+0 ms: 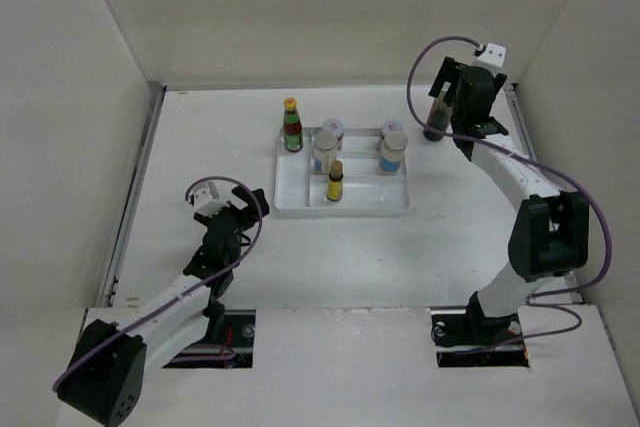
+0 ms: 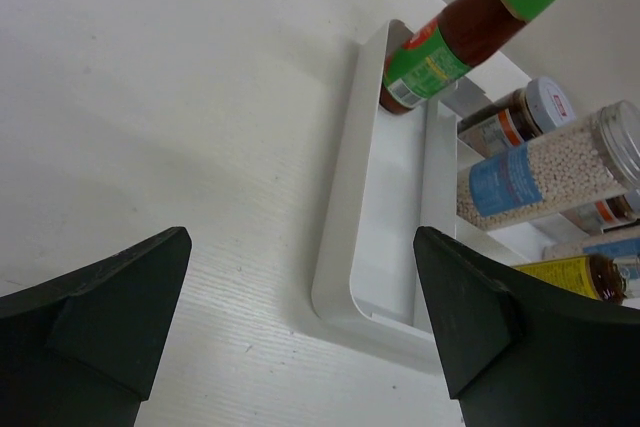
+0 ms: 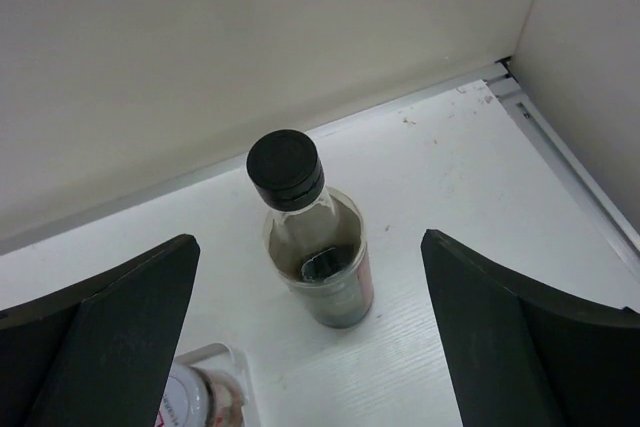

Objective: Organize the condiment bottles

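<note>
The tall dark black-capped bottle (image 1: 436, 117) stands on the table right of the white divided tray (image 1: 290, 202). My right gripper (image 1: 462, 107) is open just beside it; in the right wrist view the bottle (image 3: 318, 257) stands untouched between the spread fingers of that gripper (image 3: 308, 242). In the tray stand the red sauce bottle (image 1: 291, 125), the small yellow-brown bottle (image 1: 335, 183), two white shakers (image 1: 325, 154) (image 1: 391, 154) and two white-lidded jars (image 1: 331, 130) (image 1: 394, 128). My left gripper (image 1: 226, 215) is open and empty, left of the tray (image 2: 345, 247).
The table is boxed in by white walls at the back and both sides. A metal rail (image 3: 560, 162) runs along the right edge close to the dark bottle. The left wrist view shows the red sauce bottle (image 2: 470, 27) and a shaker (image 2: 560, 167).
</note>
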Robot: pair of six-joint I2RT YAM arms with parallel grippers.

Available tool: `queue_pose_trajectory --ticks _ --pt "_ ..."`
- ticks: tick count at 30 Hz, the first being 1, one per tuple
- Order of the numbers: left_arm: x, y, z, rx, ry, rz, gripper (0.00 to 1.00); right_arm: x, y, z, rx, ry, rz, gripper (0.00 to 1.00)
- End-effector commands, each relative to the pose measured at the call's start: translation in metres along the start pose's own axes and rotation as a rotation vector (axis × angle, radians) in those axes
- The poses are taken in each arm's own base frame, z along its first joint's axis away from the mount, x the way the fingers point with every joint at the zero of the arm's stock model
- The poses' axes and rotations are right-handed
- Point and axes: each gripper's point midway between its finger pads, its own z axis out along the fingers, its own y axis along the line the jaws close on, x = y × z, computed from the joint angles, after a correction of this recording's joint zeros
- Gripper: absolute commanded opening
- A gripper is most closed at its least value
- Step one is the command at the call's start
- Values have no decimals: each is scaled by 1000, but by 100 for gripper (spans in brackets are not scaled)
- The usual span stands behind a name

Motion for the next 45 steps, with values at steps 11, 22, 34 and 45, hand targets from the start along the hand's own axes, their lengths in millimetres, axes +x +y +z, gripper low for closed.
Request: queue_pose_trajectory --ticks 11,22,34,45 --pt "2 -19 6 78 15 -66 97 -3 14 58 -38 -49 -57 91" --pt "3 -20 7 78 19 -62 97 -65 10 8 -24 -246 14 27" --pt "-4 -16 4 75 -14 -76 100 -79 14 -152 -140 -283 117 27" --pt "-8 -16 3 75 -25 -80 100 -42 70 -217 -369 -203 118 27"
